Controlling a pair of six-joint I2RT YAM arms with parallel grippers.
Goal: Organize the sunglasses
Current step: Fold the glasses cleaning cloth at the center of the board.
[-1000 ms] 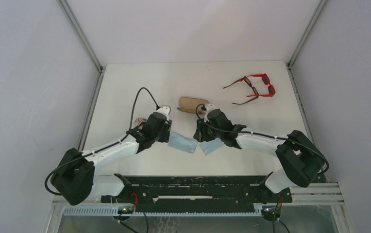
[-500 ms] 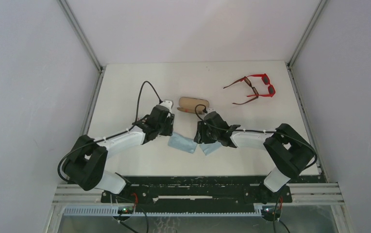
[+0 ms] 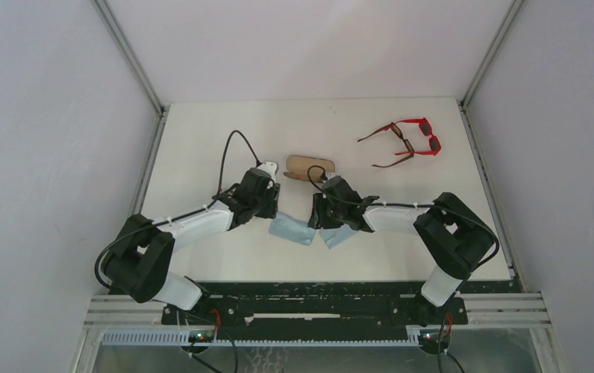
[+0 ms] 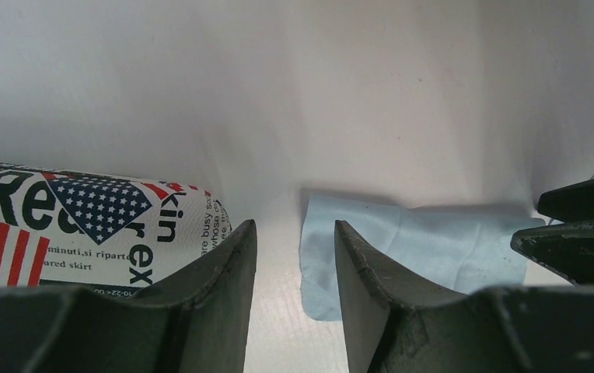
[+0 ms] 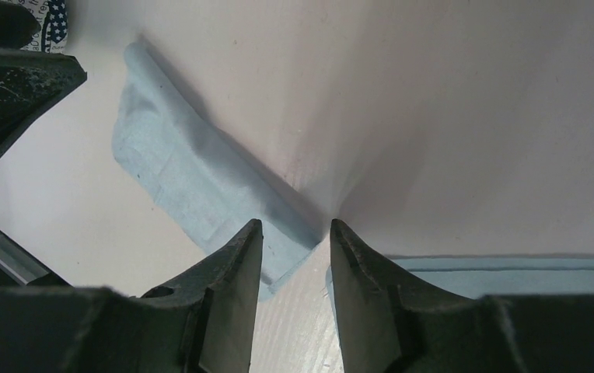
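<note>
From above, the white table [image 3: 200, 132] carries the two sunglasses in its far right corner. The red sunglasses [image 3: 431, 137] and the brown sunglasses [image 3: 405, 146] lie there touching one another, with their thin arms open toward the left. They are well apart from both arms. A brown case [image 3: 309, 165] lies near the middle of the table. Just in front of it, the left gripper [image 3: 273, 213] and the right gripper [image 3: 316, 221] point toward each other, low over the table. Two light blue cloths lie under them, toward the near edge: the left cloth [image 3: 292, 231] and the right cloth [image 3: 339, 237], side by side and almost touching.

In the left wrist view, the two fingers of the left gripper stand apart and nothing is between them, so it is released. Past the fingertips the left cloth lies flat on the table. A flag-print case [image 4: 84, 225] lies just beside the left finger. At the right border, the dark fingers of the other gripper show.

In the right wrist view, the right gripper is also released: its fingers have a gap, with only the table and cloth edges seen through it. The fingertips hang above the place where the corners of the two cloths come close. It holds nothing.
</note>
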